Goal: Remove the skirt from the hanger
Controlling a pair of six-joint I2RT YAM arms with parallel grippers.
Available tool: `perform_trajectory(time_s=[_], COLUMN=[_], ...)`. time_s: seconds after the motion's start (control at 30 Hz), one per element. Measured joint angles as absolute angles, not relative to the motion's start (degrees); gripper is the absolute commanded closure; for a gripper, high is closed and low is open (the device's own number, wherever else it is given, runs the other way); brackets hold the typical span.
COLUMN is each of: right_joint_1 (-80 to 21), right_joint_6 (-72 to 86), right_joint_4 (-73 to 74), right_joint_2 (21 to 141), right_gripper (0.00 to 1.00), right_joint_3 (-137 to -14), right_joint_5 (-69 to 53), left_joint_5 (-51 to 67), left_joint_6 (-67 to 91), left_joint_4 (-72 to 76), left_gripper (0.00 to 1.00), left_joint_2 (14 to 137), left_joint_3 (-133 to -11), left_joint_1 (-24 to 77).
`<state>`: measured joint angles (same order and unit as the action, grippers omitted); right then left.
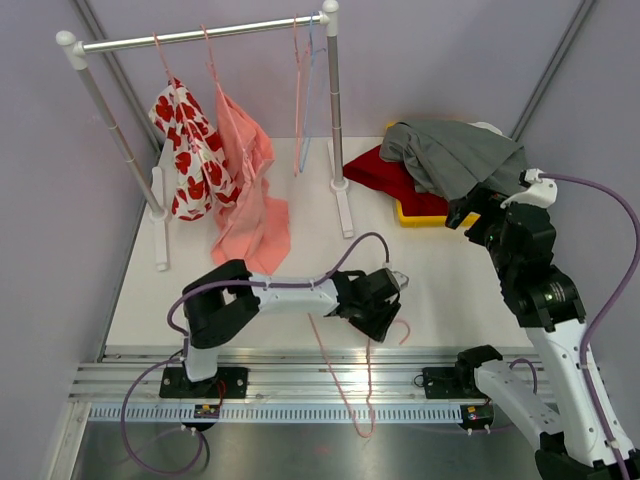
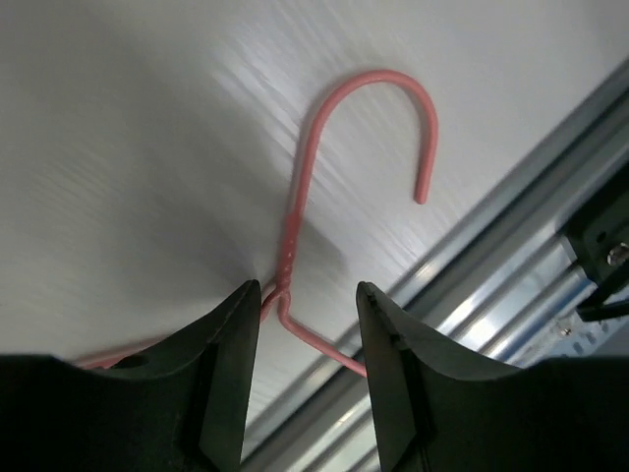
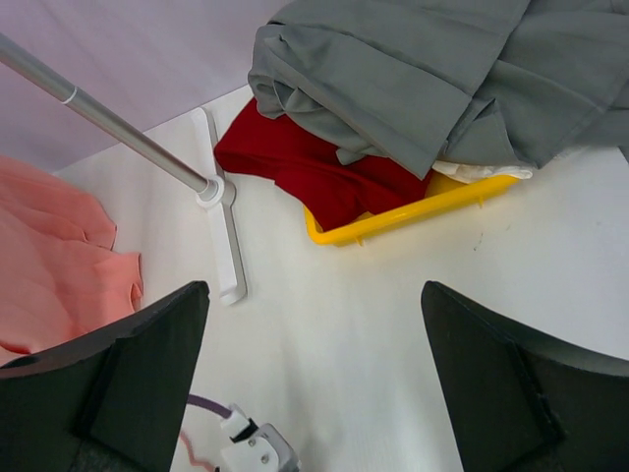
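Left gripper sits low over the table at its near edge, jaws part-open. The twisted neck of a pink hanger lies between the fingers, and its two shoulder wires run off under them. Whether the fingers clamp the wire cannot be told. The hanger is bare. Its hook lies flat on the table just beside the rail, and in the top view its lower part overhangs that rail.

Right gripper hangs over the far right of the table, jaws wide with nothing between them.

Skirt: grey, pleated, off the hanger. It is heaped on a yellow tray, over a red garment, just beyond the right gripper.

Rack: far left, carrying a heart-print garment and a pink garment.
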<state>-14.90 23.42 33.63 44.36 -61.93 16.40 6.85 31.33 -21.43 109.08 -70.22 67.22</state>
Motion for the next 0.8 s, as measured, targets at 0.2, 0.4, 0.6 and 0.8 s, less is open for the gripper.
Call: perform_trajectory(time_s=[0.2,0.4,0.6,0.8], right_joint_1=[-14.90,-14.92,-14.90,-14.90], right_joint_6=[24.21,24.69,24.69,24.69], right_joint_4=[38.06,40.88,42.83,43.18], right_joint_2=[40.51,39.90,38.52,37.60], right_gripper=[0.05,0.05,0.05,0.05], right_joint_3=[-62.26,-63.16,-63.26,-63.26], right_joint_5=[16.88,16.91,16.95,16.95], left_joint_5=[0.49,-9.89,-12.47,-12.58], left_joint_6=[33.36,31.55,34.79,41.50], left_joint_4=[-30.00,-38.89,-40.86,-41.65], left_gripper=[0.48,0.49,0.51,0.52], left_joint_2=[104.27,98.61,97.38,99.42], left_joint_3=[-70.32,-74.19,-71.94,-70.59], left_joint_1=[71.59,68.29,71.90,79.92])
